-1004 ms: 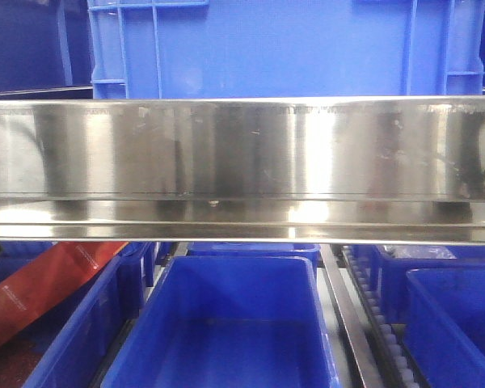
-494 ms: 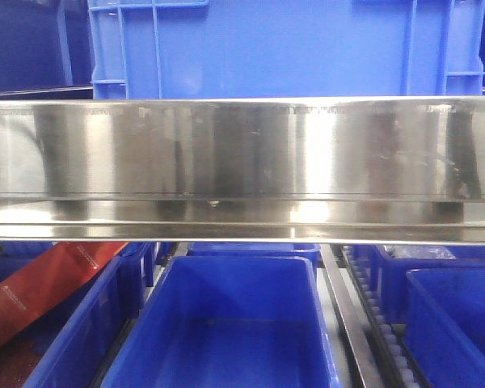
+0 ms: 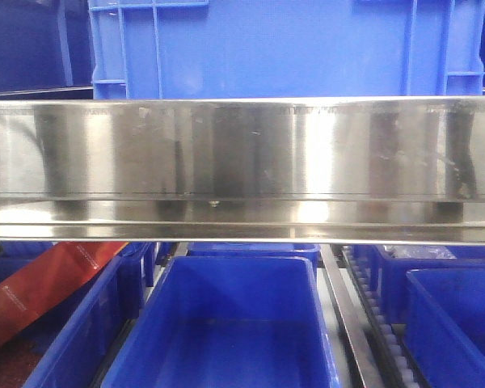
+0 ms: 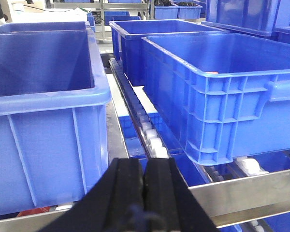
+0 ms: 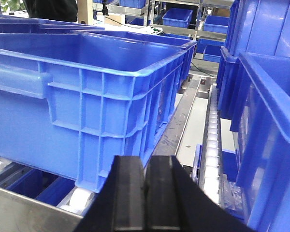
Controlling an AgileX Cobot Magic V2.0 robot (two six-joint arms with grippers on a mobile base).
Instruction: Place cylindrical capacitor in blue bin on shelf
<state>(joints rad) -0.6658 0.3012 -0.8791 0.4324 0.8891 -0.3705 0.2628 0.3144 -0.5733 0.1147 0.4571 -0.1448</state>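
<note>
Steel and blue plastic everywhere, capacitor nowhere in sight.

Judged barely begun, if at all: cylindrical capacitor absent from every view, so nothing yet picked or placed. Largest to smallest: shelf point(image 3: 242, 162) with its shiny scratched front rail across the front view; big blue crate point(image 3: 283, 48) on the upper level, contents hidden; blue bin point(image 3: 234, 323) below centre, showing only bare floor; left neighbouring bin point(image 3: 73, 323) holding an orange-red packet point(image 3: 48, 283); grey roller track point(image 4: 152, 140) between bins. Both wrist views: left fingers point(image 4: 144, 186) and right fingers point(image 5: 145, 193) pressed together, gripping nothing, hovering just short of the rack beside tall empty-looking crates.
</note>
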